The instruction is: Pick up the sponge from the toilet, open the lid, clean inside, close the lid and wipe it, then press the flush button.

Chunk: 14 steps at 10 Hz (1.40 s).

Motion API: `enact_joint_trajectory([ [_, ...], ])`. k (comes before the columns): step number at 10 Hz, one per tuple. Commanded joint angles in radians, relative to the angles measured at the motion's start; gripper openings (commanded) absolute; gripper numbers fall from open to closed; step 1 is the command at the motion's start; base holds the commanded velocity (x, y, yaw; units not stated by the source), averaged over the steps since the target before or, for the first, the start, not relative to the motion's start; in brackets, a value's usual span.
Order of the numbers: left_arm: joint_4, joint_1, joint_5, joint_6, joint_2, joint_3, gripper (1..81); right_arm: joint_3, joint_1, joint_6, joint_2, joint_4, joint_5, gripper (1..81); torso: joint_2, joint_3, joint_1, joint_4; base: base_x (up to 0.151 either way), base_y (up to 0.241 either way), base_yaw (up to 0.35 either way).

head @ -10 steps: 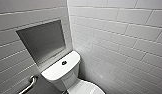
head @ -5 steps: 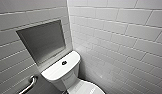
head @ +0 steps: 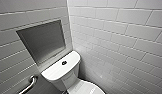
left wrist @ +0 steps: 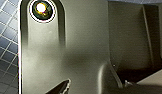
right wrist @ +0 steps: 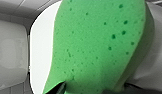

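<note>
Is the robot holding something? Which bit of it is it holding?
The right hand seems to hold the green sponge by its narrow end, with the white toilet lid behind it.

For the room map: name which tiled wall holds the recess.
The wall behind the toilet tank: it alone has the grey recess and the grab bar; the other wall is unbroken tile.

The toilet (head: 69, 76) stands tight in a corner — tiled wall (head: 117, 50) just beside the tank, grab bar (head: 30, 83) on its other side; open room above the tank top.
</note>
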Motion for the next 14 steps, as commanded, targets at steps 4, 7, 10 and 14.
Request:
enact_joint_trajectory([
  [4,-0.007,-0.013,0.075,0.004,-0.002,0.0,81.1,-0.143,0.066,0.002,0.08,0.007,-0.023,81.1,0.0,0.0,0.0,0.0,0.0,0.0,0.0],
  [7,-0.008,-0.013,0.077,0.003,-0.008,0.0,81.1,-0.164,0.083,-0.001,0.093,0.001,-0.022,81.1,0.0,0.0,0.0,0.0,0.0,0.0,0.0],
  [10,-0.008,-0.011,0.078,0.003,-0.003,0.0,81.1,-0.159,0.074,-0.003,0.091,-0.008,-0.022,81.1,0.0,0.0,0.0,0.0,0.0,0.0,0.0],
  [14,-0.007,-0.011,0.078,0.003,-0.002,0.0,81.1,-0.141,0.075,-0.01,0.079,-0.043,-0.005,1.0,0.0,0.0,0.0,0.0,0.0,0.0,0.0],
])
